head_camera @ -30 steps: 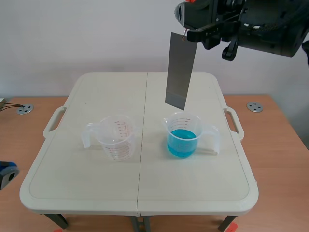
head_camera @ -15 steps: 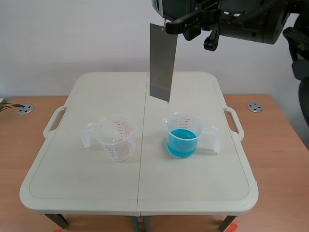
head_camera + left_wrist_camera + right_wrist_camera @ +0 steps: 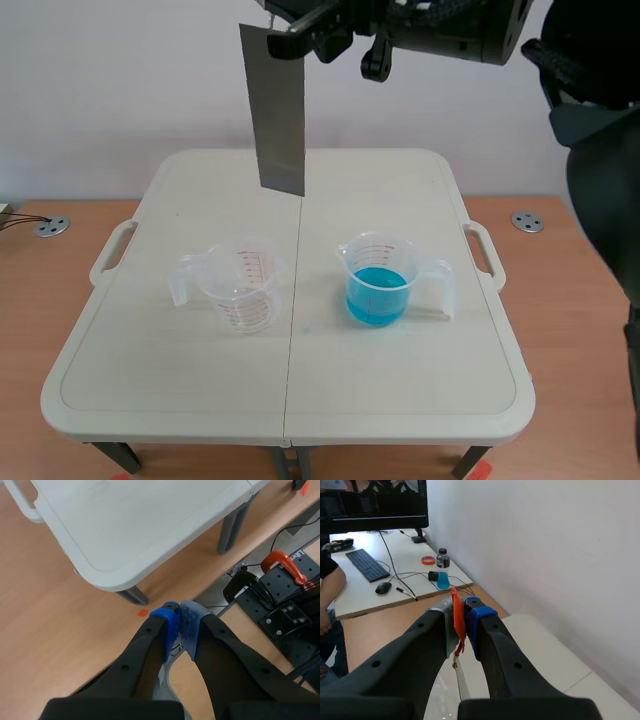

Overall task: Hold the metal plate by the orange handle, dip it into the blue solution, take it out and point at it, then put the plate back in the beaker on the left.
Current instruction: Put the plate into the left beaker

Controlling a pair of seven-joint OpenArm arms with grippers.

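Right tool pinches orange handle; metal plate hangs high over tabletop, on left beaker side. Left tool pressed together, holding nothing, beside tabletop corner.

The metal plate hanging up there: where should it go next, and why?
Probably down and slightly left, into the empty cup. The right pincer holds the metal plate by its orange handle, high, almost above that cup, clear of the blue liquid.
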